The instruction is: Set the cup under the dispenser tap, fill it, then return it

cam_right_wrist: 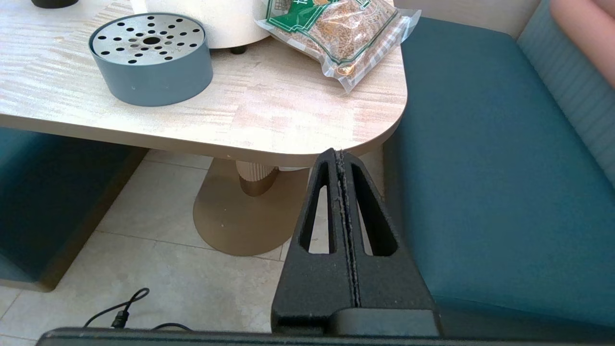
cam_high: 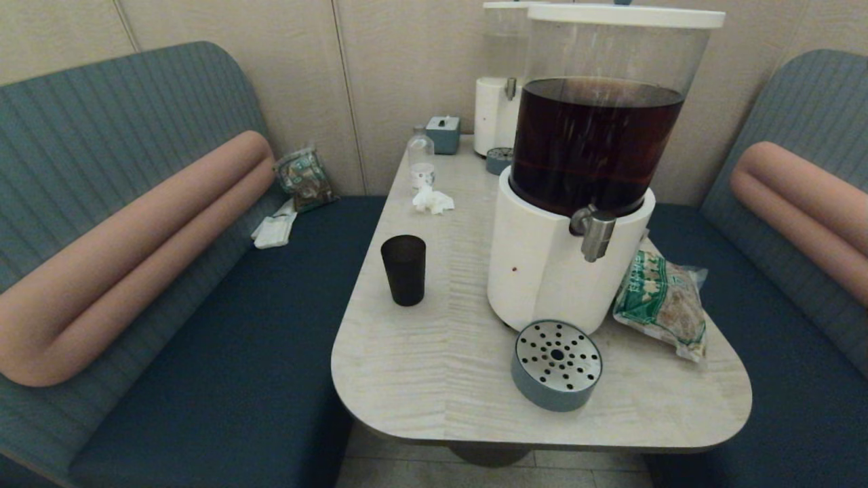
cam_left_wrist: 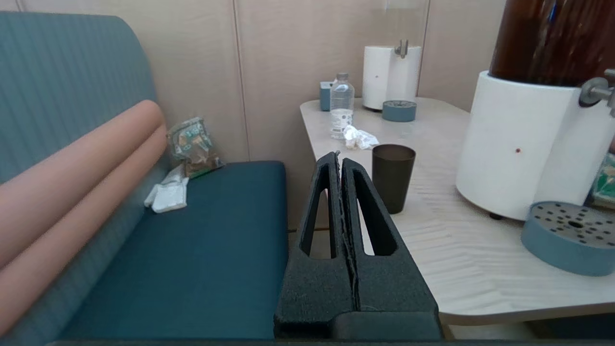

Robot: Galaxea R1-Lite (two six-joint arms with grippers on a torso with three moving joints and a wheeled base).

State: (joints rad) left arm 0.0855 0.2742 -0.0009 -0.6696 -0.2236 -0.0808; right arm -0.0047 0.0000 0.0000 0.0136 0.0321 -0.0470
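The black cup (cam_high: 403, 270) stands upright near the table's left edge, left of the big dispenser (cam_high: 542, 264). The same cup (cam_left_wrist: 393, 178) shows in the left wrist view just beyond my left gripper (cam_left_wrist: 339, 156), which is shut and empty, below and beside the table edge. The steel dispenser tap (cam_high: 595, 232) juts from the white base, over a round grey drip tray (cam_high: 557, 364) that sits slightly forward of it. My right gripper (cam_right_wrist: 338, 154) is shut and empty, low by the table's near right corner. Neither arm shows in the head view.
A bag of grain (cam_high: 661, 303) lies right of the dispenser. Farther back stand a clear bottle (cam_high: 421, 159), crumpled tissue (cam_high: 432, 200), a small box (cam_high: 443, 133) and a smaller dispenser (cam_high: 495, 115) with its own tray (cam_high: 499, 160). Benches (cam_high: 203, 352) flank the table (cam_high: 434, 379).
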